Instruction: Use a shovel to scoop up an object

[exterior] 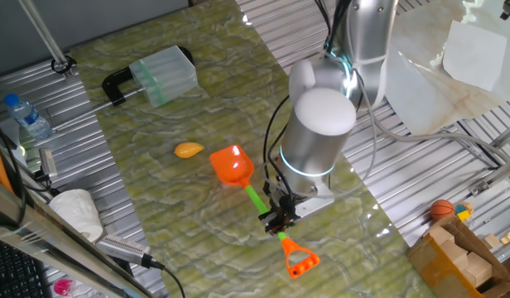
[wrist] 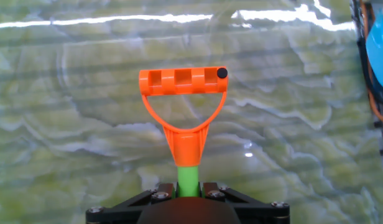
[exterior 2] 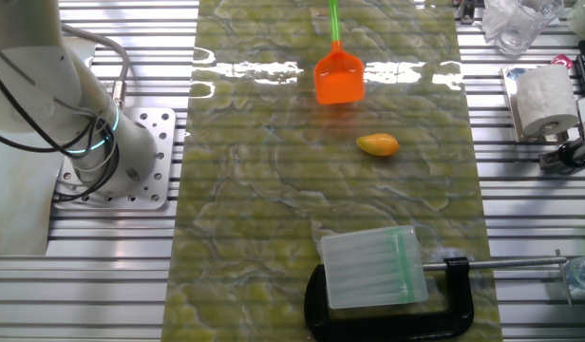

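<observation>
Hand view, nearest first: the black base of the gripper (wrist: 190,202) fills the bottom edge, and out of it rises the thin green shaft of the shovel (wrist: 185,109), widening into a glossy orange plastic D-shaped end with three square recesses along its crossbar. Behind it spreads the table (wrist: 67,155), a shiny green-and-cream marbled sheet with glare streaks. From one fixed view, the gripper (exterior: 278,217) is clamped narrowly on the shovel (exterior: 257,201) partway along the shaft, the D-end sticking out on the camera's side, the smooth orange scoop blade pointing away and lying low over the marbled sheet. Just beyond the blade, apart from it, lies the object (exterior: 188,150), a small smooth yellow-orange oval lump resting on the sheet. Farther back stands a translucent ribbed plastic box (exterior: 164,74) held in a black C-clamp (exterior: 117,85). In the other fixed view the object (exterior 2: 377,144) sits near the blade, between it and the box.
</observation>
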Available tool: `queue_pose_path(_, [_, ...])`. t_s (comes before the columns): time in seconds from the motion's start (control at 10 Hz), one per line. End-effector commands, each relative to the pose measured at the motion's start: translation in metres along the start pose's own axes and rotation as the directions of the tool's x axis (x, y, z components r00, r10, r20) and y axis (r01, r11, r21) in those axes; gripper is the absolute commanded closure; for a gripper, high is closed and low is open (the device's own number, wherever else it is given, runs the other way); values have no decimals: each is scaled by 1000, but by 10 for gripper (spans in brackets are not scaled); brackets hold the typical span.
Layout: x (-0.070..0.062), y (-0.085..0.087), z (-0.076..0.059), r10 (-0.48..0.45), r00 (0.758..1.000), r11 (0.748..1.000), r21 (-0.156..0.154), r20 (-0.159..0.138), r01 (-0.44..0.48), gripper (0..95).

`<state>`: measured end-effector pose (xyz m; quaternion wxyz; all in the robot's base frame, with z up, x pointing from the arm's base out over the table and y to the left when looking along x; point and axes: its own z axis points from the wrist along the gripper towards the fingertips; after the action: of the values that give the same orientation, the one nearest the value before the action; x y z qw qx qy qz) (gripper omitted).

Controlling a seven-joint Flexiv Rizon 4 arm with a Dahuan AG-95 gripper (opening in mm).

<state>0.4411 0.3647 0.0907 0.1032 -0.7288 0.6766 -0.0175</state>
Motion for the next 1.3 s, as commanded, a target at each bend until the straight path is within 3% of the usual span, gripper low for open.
queue_pose_path(0.1, [-1,0,0,87,994,996,-22,-59,-89,950])
queue_pose_path(0.2, [-1,0,0,161,982,985,-45,-98,-166,950])
queue_pose_path(0.4, [-1,0,0,277,934,954,-49,-225,-294,950])
queue_pose_path(0.5, [-1,0,0,293,919,949,-40,-263,-314,950])
queue_pose_path(1.0, [-1,0,0,263,938,960,-41,-225,-279,950])
queue_pose_path(1.1, [-1,0,0,253,952,966,-17,-170,-260,950])
queue_pose_path(1.2, [-1,0,0,243,961,970,11,-132,-244,950])
queue_pose_path(1.3, [-1,0,0,231,968,973,18,-99,-231,950])
